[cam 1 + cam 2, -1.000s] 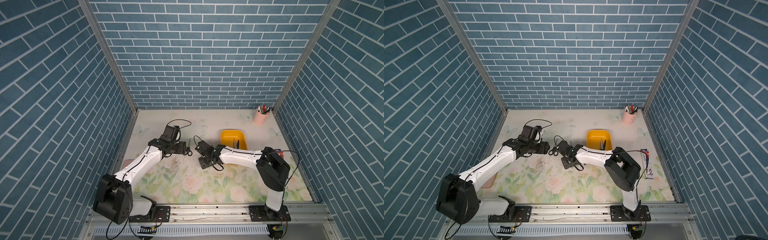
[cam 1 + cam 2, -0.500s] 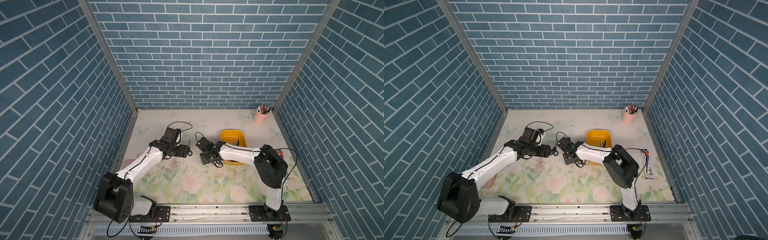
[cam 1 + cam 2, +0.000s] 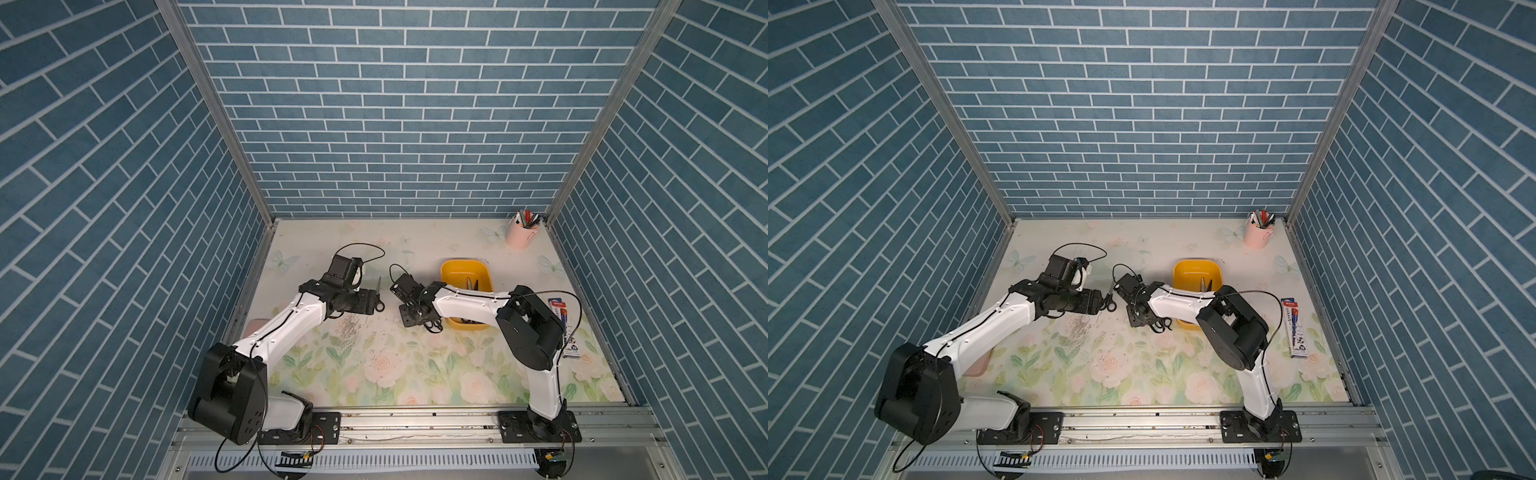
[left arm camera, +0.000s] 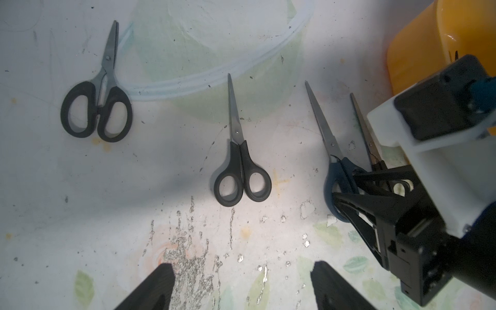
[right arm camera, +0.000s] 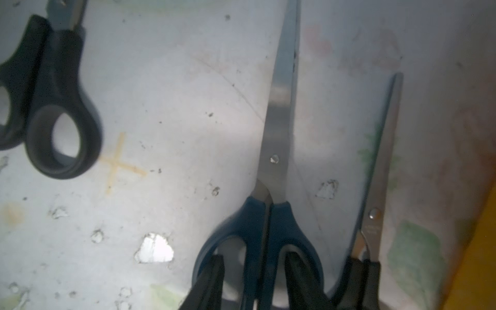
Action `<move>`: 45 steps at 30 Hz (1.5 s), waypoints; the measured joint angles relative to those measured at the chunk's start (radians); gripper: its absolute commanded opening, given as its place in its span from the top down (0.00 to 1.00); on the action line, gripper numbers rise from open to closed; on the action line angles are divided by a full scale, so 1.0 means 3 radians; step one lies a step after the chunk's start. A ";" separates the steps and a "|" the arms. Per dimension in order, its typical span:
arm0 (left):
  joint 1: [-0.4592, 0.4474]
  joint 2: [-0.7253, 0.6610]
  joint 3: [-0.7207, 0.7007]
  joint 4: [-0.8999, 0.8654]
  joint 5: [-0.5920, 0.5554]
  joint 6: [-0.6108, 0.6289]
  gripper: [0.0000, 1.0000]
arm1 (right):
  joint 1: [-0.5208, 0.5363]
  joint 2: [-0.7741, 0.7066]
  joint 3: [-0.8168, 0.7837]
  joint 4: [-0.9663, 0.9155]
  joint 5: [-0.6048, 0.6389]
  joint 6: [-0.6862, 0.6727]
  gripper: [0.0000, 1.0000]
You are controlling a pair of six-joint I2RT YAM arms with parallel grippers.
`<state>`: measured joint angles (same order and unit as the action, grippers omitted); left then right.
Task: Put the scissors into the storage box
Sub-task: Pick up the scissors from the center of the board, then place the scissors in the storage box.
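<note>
The left claw (image 4: 243, 265) slid a little toward 3 o'clock over the counter (image 3: 374, 374), closing on the right claw (image 5: 255, 257), and its jaws spread wider. The right claw's jaws narrowed astride the handle of the blue scissors (image 5: 279, 128), one fingertip (image 5: 212, 281) in each loop. The right elbow (image 3: 528, 328) swung toward 9 o'clock, and the forearm (image 3: 469, 303) crossed the box (image 3: 465, 270) farther toward 12 o'clock than before.

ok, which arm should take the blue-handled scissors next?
Right. The right gripper straddles the handles of the blue-handled scissors, near the storage box. The left gripper hangs open over the mat, short of the black scissors.
</note>
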<state>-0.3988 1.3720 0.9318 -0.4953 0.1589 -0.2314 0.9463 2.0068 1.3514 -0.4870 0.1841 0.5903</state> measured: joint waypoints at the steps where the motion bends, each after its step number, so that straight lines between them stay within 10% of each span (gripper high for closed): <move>1: 0.0000 0.0003 0.0000 0.0001 -0.0001 0.0000 0.14 | 0.0001 0.0005 0.0003 0.0004 0.0000 0.0001 0.71; 12: 0.0000 -0.0535 -0.0078 0.0263 -0.0318 -0.0064 0.12 | 0.0000 0.0034 0.0048 0.0097 -0.0005 -0.0076 1.00; 36: -0.0020 -0.0851 0.0125 0.0595 -0.0624 0.0020 0.12 | -0.0409 -0.1156 0.0042 -0.0045 -0.0109 -0.0326 1.00; 45: -0.0886 -0.0359 0.0491 0.1066 -0.0001 0.0427 0.12 | -0.0931 -0.1790 -0.0572 -0.0172 -0.0107 -0.0320 1.00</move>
<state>-0.6647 1.2644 1.0790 -0.1757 0.1585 -0.1032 0.6670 1.4696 1.1797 -0.5385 0.1520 0.4942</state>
